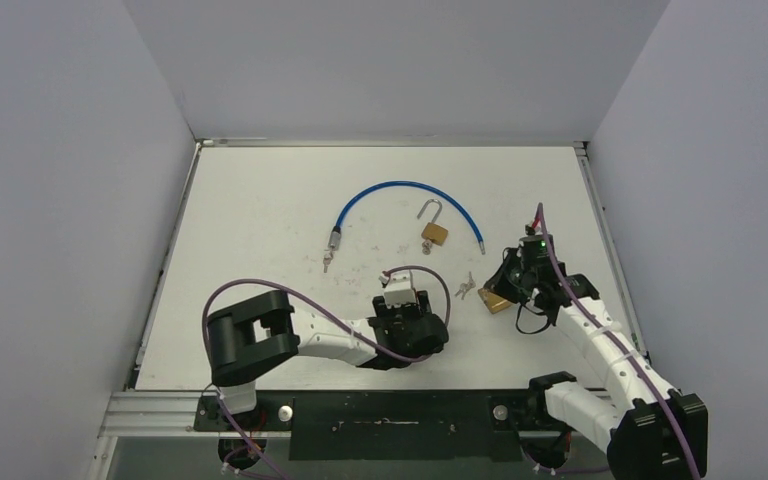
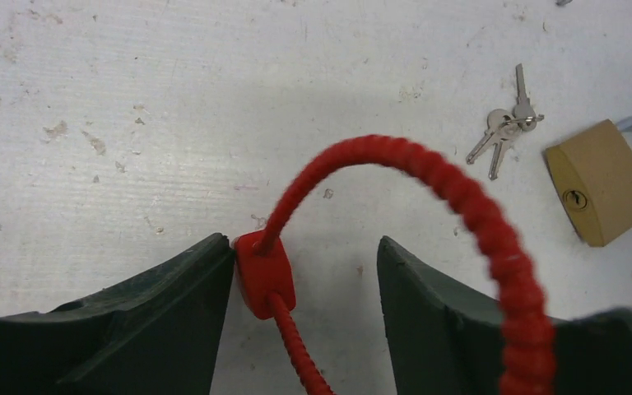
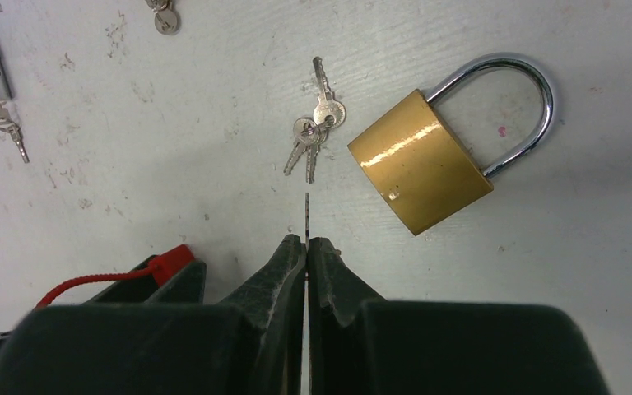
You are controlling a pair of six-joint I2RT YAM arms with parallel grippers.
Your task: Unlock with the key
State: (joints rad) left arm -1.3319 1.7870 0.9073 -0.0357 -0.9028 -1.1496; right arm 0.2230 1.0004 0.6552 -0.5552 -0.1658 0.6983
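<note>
Right pincer (image 3: 306,243) shut tight on a thin key (image 3: 306,216), blade poking out ahead. Just beyond the tips a key bunch (image 3: 313,132), padlock (image 3: 420,160) lying flat ahead to the right. Left pincer (image 2: 304,247) partly open, red lock (image 2: 265,273) touching one finger, clear of the other.

Overhead wide view; wrist cameras close, downward, sharing padlock (image 3: 420,160).

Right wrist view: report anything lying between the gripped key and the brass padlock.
Nothing visible blocks it. The key in the right gripper has bare table up to the brass padlock. A loose key bunch lies just off that line, close beside the padlock.
</note>
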